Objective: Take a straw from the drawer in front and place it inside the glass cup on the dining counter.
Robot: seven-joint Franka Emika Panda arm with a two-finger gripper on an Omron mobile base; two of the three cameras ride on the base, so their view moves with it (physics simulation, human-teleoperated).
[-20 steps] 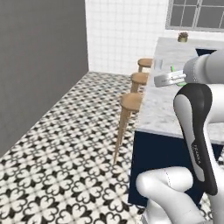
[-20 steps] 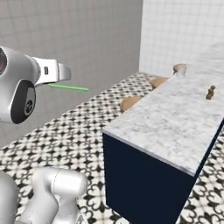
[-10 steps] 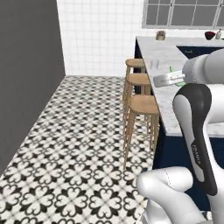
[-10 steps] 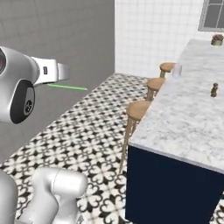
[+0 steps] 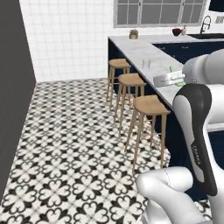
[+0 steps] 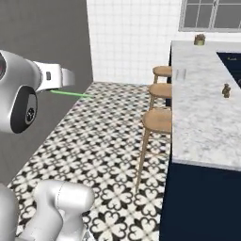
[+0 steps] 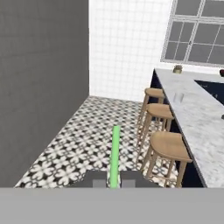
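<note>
My gripper [image 7: 114, 180] is shut on the thin light-green straw [image 7: 115, 151], which sticks straight out ahead between the two dark fingertips [image 7: 98, 178]. In the right base view the straw [image 6: 73, 94] juts level from my hand over the patterned floor, well left of the dining counter [image 6: 202, 110]. The small clear glass cup [image 6: 180, 74] stands near the counter's stool-side edge, and the hand view has this glass cup [image 7: 178, 97] far ahead to the right. The long marbled counter [image 5: 144, 53] runs toward the window wall.
Three tan wooden stools [image 5: 150, 106] [image 6: 157, 120] [image 7: 169, 147] line the counter's near side. A small brown shaker [image 6: 226, 90] and a potted plant [image 6: 200, 39] stand on the counter. A dark grey wall [image 7: 39, 87] rises on the left. Tiled floor [image 5: 74, 144] lies between.
The whole picture has shifted as the base turned, bringing the counter and stools more squarely ahead. The gripper stays shut on the straw.
</note>
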